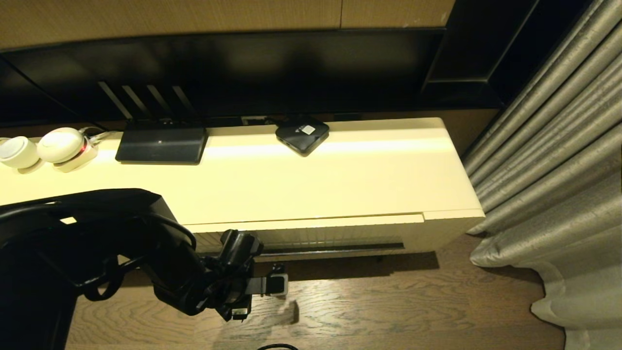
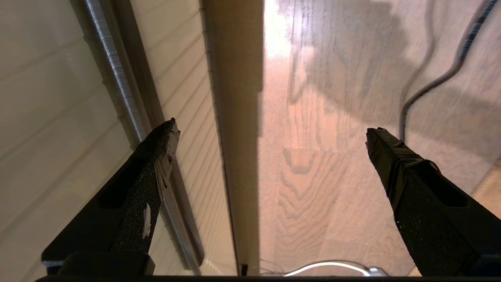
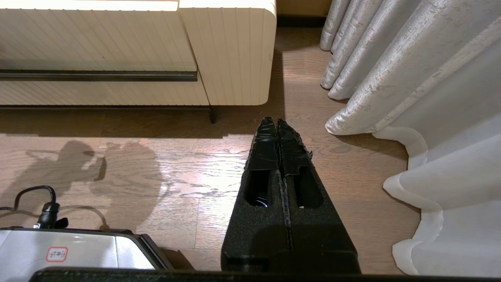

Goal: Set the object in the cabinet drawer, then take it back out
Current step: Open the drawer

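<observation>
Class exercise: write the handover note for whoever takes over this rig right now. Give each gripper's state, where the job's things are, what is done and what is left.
Left gripper: open and empty, low in front of the cabinet drawer, one finger near its dark handle slot.
Right gripper: shut, empty, parked over the floor near the curtain.
Drawer: looks closed or nearly so.
Bottle: in no view; whereabouts unknown.
Done: cannot be judged from these views.
Left: probably grip the handle slot and pull the drawer open, then find the bottle.
</observation>
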Available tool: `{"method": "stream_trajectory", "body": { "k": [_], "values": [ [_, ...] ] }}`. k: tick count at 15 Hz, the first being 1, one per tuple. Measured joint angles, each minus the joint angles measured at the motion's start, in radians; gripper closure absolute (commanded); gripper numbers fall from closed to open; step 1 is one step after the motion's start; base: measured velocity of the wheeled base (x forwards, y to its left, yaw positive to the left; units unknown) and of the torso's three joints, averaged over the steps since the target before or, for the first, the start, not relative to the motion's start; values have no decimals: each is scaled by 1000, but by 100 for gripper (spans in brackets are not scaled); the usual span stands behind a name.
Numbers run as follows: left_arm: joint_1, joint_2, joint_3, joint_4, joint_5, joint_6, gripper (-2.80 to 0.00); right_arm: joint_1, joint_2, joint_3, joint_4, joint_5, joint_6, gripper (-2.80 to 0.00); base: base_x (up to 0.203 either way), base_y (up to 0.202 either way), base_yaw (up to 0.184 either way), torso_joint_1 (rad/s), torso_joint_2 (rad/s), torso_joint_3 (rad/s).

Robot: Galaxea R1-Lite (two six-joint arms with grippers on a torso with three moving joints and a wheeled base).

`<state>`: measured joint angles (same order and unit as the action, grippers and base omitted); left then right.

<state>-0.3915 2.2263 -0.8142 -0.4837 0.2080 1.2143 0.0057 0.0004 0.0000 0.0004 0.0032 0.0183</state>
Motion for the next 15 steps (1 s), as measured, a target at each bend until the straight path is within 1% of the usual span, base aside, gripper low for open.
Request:
{"method": "stream_trajectory", "body": {
  "k": [5,10,14,15],
  "values": [
    [0,-28,26,14,-10,4,-280,0,0,0,0,0,0,0,0,0,0,0,0,0],
    [-1,-81,22,10,-10,5,-280,0,0,0,0,0,0,0,0,0,0,0,0,0],
    [-1,-109,16,13,7,3,-280,0,0,0,0,0,0,0,0,0,0,0,0,0],
    [-1,-110,11,14,36,4,-280,0,0,0,0,0,0,0,0,0,0,0,0,0]
  ]
}}
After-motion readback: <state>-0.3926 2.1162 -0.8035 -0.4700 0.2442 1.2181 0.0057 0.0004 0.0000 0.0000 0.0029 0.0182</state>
